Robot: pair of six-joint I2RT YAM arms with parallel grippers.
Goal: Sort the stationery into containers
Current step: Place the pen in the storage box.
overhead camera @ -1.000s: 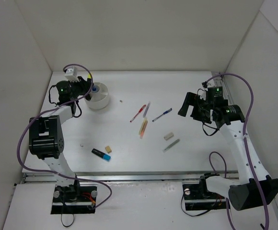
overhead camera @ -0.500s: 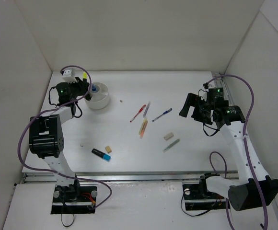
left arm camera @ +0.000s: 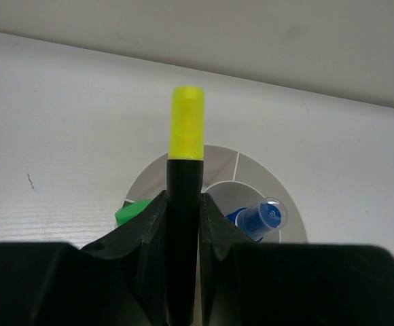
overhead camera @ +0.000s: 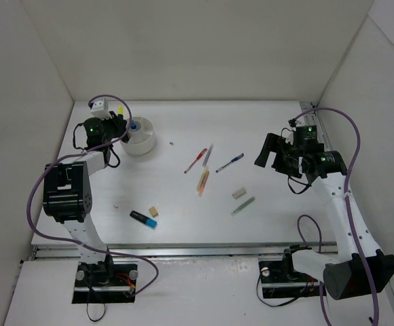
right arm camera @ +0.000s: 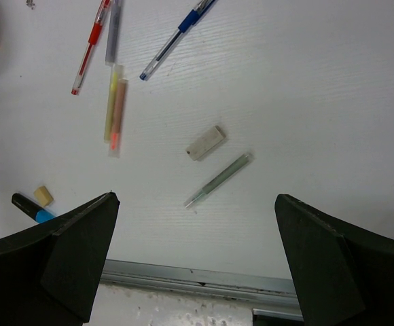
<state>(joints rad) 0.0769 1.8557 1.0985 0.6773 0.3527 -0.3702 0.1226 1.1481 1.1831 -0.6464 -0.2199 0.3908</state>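
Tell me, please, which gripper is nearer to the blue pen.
Right. The right gripper hangs open just right of the blue pen; the left gripper is far to its left, at the white bowl, shut on a yellow highlighter.

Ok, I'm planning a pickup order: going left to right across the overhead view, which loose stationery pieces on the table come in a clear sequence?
Blue-tipped highlighter → red pen → blue pen
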